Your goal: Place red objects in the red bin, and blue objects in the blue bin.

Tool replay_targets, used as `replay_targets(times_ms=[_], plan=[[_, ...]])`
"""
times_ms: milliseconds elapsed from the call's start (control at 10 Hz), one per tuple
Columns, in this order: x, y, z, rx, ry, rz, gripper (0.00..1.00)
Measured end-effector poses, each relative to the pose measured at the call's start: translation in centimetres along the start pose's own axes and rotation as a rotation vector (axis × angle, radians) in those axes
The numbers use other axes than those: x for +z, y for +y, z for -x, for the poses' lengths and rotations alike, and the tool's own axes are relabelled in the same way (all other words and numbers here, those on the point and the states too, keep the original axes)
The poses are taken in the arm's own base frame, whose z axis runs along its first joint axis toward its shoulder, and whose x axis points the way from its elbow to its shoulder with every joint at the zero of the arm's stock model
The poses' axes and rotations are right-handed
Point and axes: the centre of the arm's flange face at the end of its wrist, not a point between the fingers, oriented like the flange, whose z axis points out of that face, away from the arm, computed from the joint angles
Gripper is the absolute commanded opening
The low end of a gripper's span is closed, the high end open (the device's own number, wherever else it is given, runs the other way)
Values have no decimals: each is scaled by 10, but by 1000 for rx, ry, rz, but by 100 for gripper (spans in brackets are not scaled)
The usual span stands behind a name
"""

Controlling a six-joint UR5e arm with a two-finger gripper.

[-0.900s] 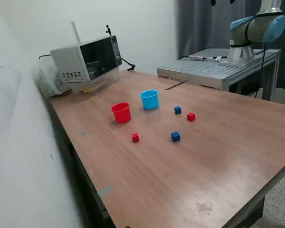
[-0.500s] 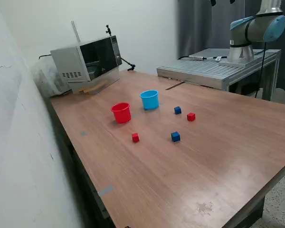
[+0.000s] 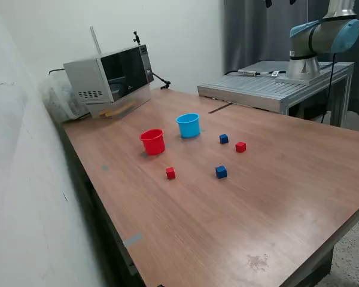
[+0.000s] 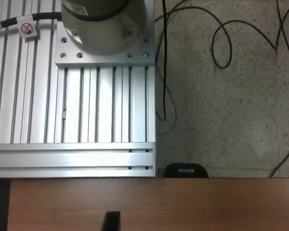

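Red cubes, 2, on wooden table (image 3: 275, 197): one (image 3: 170, 173) in front of red cup (image 3: 152, 142), other (image 3: 240, 146) toward exterior view's right, just beside a blue cube (image 3: 224, 139). Second blue cube (image 3: 221, 172) nearer the camera, apart from both. Red cup and light blue cup (image 3: 188, 125) upright, side by side, not touching; contents not visible. Microwave (image 3: 110, 75) at table's far corner. Arm base (image 3: 317, 42) mounted on aluminium plate (image 3: 263, 86) beyond table. Gripper out of frame in exterior view; wrist view looking down on plate (image 4: 72, 120), speckled floor with black cables (image 4: 221, 43), table edge (image 4: 144, 202). Dark tips (image 4: 111, 221) at frame edge, finger spread: fully open.
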Motion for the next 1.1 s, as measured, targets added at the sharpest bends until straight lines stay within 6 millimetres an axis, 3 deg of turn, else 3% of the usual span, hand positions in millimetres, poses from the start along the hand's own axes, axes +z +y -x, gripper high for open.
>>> replay_targets(times_ms=[300,500,800,900,1100], plan=[[-15,16,7,26,-5,92,100],[-49,41,10,106,-33,241,100],[-92,64,-23,130,6,521,100],[-84,72,-38,132,49,573,100],[-22,107,-55,157,103,570,100]])
